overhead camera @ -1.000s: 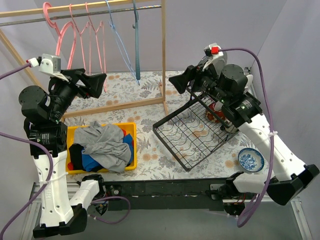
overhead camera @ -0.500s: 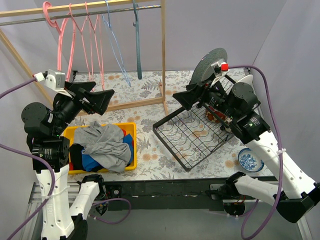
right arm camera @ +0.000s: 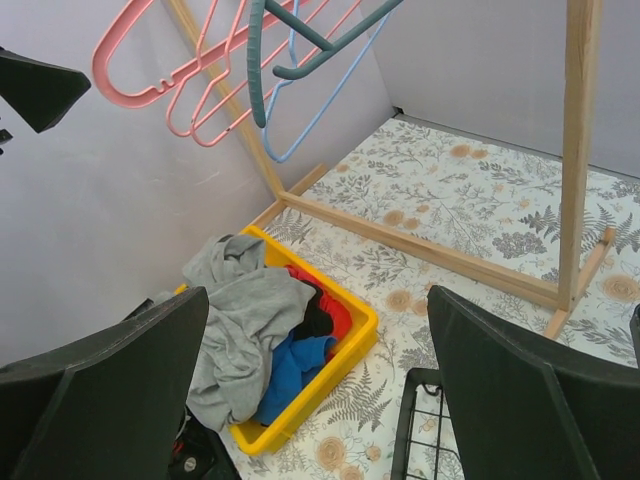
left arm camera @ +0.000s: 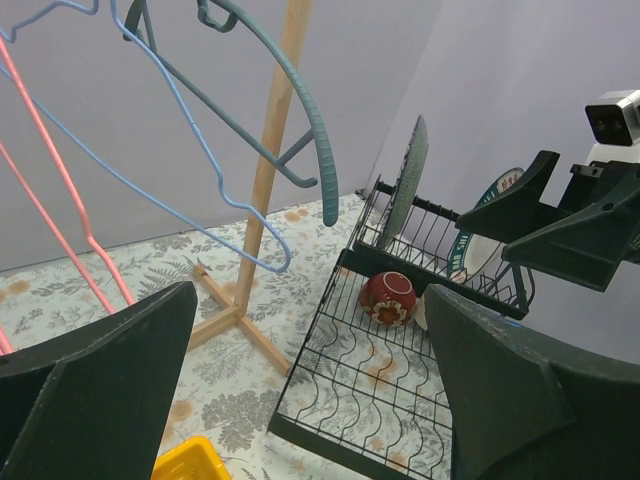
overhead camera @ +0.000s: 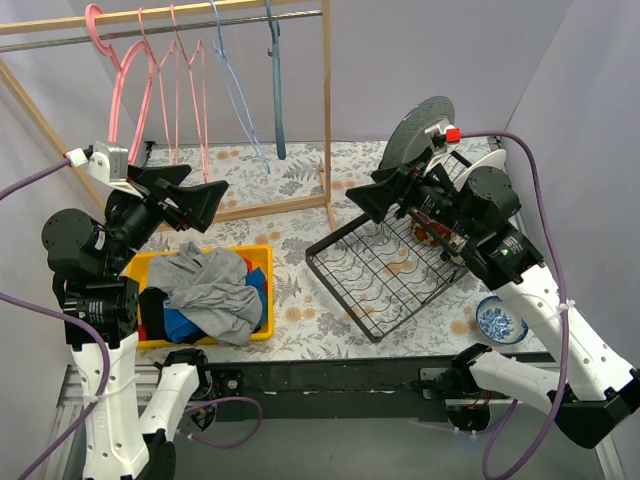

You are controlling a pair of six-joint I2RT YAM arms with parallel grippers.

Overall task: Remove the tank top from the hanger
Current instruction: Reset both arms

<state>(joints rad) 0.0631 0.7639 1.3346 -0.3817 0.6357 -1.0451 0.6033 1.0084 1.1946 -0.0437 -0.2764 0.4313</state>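
Left gripper (overhead camera: 192, 189) and right gripper (overhead camera: 366, 199) hover, jaws wide apart, gripping nothing. A grey garment (overhead camera: 215, 290) fills the yellow bin (overhead camera: 262, 252)

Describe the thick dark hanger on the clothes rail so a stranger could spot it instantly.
Find the wooden clothes rail at the back left of the table. The hanger is the last one on the bar, next to the tall upright post. It is thick and dark teal, while its neighbours are a thin light blue hanger and pink ones.
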